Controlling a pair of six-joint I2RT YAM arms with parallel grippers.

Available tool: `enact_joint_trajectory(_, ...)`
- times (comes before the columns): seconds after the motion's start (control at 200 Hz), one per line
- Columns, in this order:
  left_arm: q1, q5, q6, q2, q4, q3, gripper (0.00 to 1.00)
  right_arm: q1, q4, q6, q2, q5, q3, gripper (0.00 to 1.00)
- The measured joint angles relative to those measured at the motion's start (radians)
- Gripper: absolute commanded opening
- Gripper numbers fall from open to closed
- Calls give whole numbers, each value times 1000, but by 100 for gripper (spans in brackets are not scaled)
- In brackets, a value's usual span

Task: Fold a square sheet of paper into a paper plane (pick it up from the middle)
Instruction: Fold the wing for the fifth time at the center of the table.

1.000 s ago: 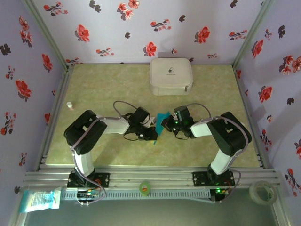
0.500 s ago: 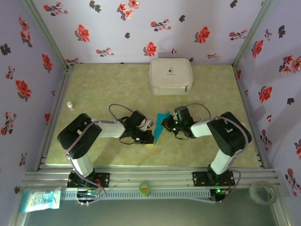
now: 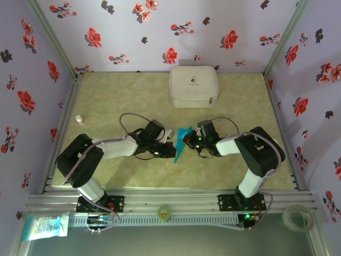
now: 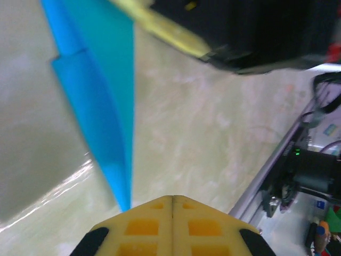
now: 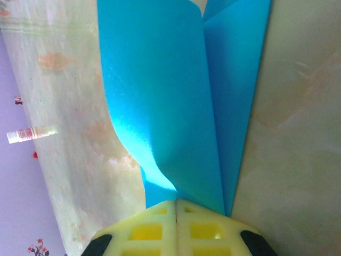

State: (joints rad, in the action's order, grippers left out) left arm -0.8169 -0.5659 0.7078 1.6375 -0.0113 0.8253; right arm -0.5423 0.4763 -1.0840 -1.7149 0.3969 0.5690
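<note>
Jaws of the right gripper (image 5: 176, 202) pinch an edge of the folded paper (image 5: 160, 90), probably to steady it in the middle of the surface (image 3: 117, 101), at 6 o'clock from the white case (image 3: 193, 85). At its 9 o'clock the left gripper (image 4: 173, 198), jaws pressed together, is raised near the pointed tip, perhaps to sharpen a crease.
</note>
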Motion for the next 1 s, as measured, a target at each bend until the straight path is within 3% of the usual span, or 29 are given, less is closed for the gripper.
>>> enact_joint_trajectory(0.5, -30, -16, -5, 161, -4, 81, 2, 0, 0, 0, 0, 0, 0, 5)
enact_joint_trajectory(1.0, -31, 29, -7, 120, 53, -38, 2, -1, 0, 0, 0, -1, 0, 5)
